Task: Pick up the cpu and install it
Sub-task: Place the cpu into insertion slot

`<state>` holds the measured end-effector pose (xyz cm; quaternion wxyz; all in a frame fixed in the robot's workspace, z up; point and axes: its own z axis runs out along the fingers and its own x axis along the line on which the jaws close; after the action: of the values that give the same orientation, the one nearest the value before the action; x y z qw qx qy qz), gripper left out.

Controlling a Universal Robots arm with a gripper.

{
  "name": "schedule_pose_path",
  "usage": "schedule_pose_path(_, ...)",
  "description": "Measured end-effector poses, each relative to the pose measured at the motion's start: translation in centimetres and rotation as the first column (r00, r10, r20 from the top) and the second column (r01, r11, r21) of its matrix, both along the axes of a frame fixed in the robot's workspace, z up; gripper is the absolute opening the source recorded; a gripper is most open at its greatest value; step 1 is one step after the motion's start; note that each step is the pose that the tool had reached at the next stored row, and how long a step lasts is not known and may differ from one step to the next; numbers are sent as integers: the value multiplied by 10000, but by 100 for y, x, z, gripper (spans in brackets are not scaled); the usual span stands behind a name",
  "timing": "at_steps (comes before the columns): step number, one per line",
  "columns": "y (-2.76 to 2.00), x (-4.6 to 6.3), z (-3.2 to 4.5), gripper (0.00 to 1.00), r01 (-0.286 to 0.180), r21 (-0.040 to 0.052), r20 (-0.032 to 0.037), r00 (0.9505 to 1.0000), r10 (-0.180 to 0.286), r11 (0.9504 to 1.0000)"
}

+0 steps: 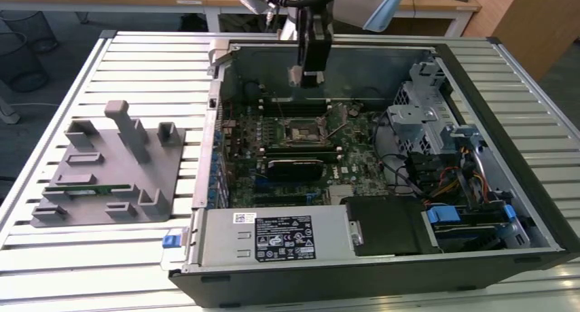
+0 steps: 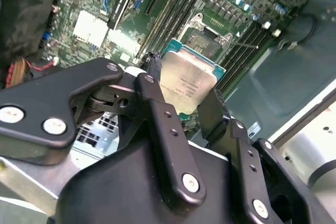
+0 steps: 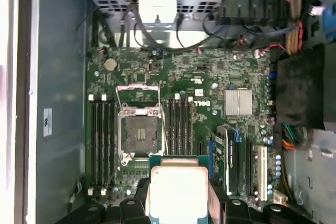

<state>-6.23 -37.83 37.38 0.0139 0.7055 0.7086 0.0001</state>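
The cpu [image 2: 187, 83] is a flat square chip with a silver top and a thin green rim, and my gripper [image 2: 184, 100] is shut on it by two opposite edges. In the first wrist view the cpu [image 3: 176, 189] hangs between the black fingers [image 3: 132, 211] of the gripper [image 3: 178, 205], a short way off the open socket [image 3: 139, 132]. In the exterior view my gripper [image 1: 308, 77] hovers inside the open computer case, above the motherboard and near the socket [image 1: 301, 130]. The socket's metal frame [image 2: 209, 36] stands open with nothing in it.
Memory slots [image 3: 179, 125] flank the socket on both sides. A drive cage [image 1: 424, 115] and cable bundles [image 1: 453, 183] fill the case's right side, and the power supply [image 1: 272, 237] sits at its front. A grey fixture [image 1: 104, 169] with a green memory stick [image 1: 86, 188] lies left of the case.
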Motion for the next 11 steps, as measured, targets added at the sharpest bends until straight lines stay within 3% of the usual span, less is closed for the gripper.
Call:
schedule_pose_path(2,39,-1,-33,53,-104,-2,0,9999,104,9999)
schedule_pose_path(8,268,0,-143,53,-121,-1,0,9999,121,9999)
schedule_pose_path(11,330,0,-198,53,-205,-3,-1,9998,205,9998)
